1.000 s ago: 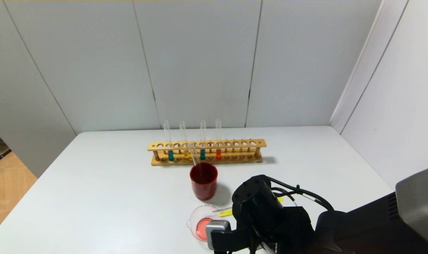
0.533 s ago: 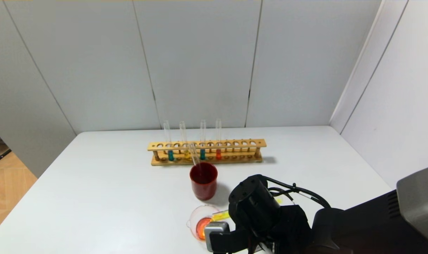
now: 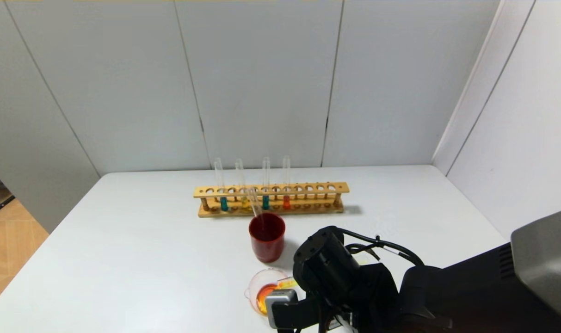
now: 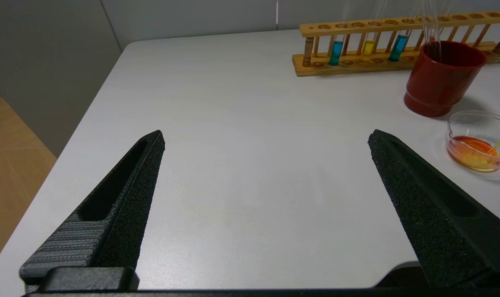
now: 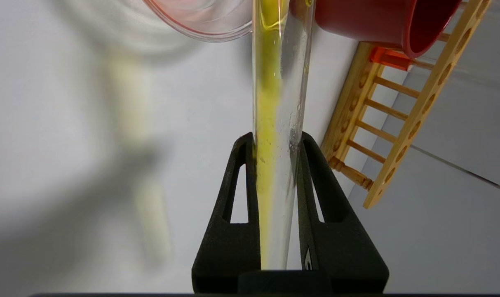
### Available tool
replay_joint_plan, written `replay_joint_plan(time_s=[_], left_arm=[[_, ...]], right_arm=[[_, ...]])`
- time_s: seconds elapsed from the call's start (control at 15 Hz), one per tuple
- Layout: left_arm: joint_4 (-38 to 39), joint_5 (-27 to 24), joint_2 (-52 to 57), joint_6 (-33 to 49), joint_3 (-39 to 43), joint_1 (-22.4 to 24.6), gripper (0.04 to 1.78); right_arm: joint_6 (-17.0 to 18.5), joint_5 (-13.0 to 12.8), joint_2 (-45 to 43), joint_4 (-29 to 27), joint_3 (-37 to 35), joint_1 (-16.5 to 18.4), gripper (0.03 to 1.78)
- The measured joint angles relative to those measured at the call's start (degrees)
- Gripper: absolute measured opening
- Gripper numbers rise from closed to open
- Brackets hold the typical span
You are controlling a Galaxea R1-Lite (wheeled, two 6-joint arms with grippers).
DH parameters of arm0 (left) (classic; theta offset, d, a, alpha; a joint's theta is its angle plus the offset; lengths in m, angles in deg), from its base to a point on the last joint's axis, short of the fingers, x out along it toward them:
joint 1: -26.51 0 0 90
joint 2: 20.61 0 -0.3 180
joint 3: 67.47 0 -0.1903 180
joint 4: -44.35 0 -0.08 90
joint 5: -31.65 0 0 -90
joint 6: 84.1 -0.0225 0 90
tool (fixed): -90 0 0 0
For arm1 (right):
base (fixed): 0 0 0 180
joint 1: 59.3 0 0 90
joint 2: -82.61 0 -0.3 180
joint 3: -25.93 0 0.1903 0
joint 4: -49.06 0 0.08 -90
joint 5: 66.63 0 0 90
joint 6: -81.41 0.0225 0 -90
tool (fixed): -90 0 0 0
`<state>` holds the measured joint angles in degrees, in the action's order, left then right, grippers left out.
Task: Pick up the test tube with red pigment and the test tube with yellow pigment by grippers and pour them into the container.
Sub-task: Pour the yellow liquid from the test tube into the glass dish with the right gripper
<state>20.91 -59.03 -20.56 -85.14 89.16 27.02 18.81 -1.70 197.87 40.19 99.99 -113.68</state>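
Observation:
My right gripper (image 5: pixel 275 138) is shut on the test tube with yellow pigment (image 5: pixel 274 103). It holds the tube tilted, mouth over the rim of the clear glass container (image 3: pixel 255 287), with yellow liquid running along the tube's length. The container holds orange-red liquid with yellow in it (image 4: pixel 474 150). The tube's mouth end shows beside the right wrist in the head view (image 3: pixel 287 281). A tube with red-orange liquid (image 3: pixel 286 202) stands in the wooden rack (image 3: pixel 317 188). My left gripper (image 4: pixel 266 136) is open and empty, raised and pointing out across the table.
A dark-red cup (image 3: pixel 267 243) stands between the rack and the container, with an empty clear tube (image 3: pixel 254 203) leaning in it. The rack also holds two teal tubes (image 3: pixel 224 203) and a yellow one (image 3: pixel 244 201). Walls close off the back and right.
My right gripper has stayed in about the same place by the container. The liquid in the container has gone from pink-red to orange as yellow runs in.

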Motion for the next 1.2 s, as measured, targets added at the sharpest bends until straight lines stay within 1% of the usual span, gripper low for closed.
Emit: replay_joint_plan(time_s=[0.13,0.33,0.53,0.67,0.8,0.93,1.2], left_arm=[[0.00,-0.02,0.00,-0.04,0.00,0.00,1.75],[0.02,0.00,0.00,-0.01,0.00,0.00,1.75],[0.00,0.00,0.00,-0.01,0.00,0.00,1.75],[0.00,0.00,0.00,-0.01,0.00,0.00,1.75],[0.00,0.00,0.00,-0.01,0.00,0.00,1.75],[0.00,0.00,0.00,-0.01,0.00,0.00,1.75],[0.00,-0.02,0.00,-0.01,0.00,0.00,1.75]], right_arm=[[-0.62,-1.93,0.12,-1.05,0.44,0.00,0.28],[-0.77,-2.21,0.30,-1.10,1.01,0.00,0.28],[-1.04,-2.29,0.69,-2.84,2.65,0.00,0.28],[-1.49,-2.84,0.91,-5.66,4.35,-0.11,0.28],[-1.62,-4.02,1.11,-9.29,5.86,-0.29,0.28],[-1.93,-4.27,1.30,-10.20,7.13,-0.68,0.28],[-2.21,-4.52,1.96,-13.87,10.95,-1.43,0.28]])
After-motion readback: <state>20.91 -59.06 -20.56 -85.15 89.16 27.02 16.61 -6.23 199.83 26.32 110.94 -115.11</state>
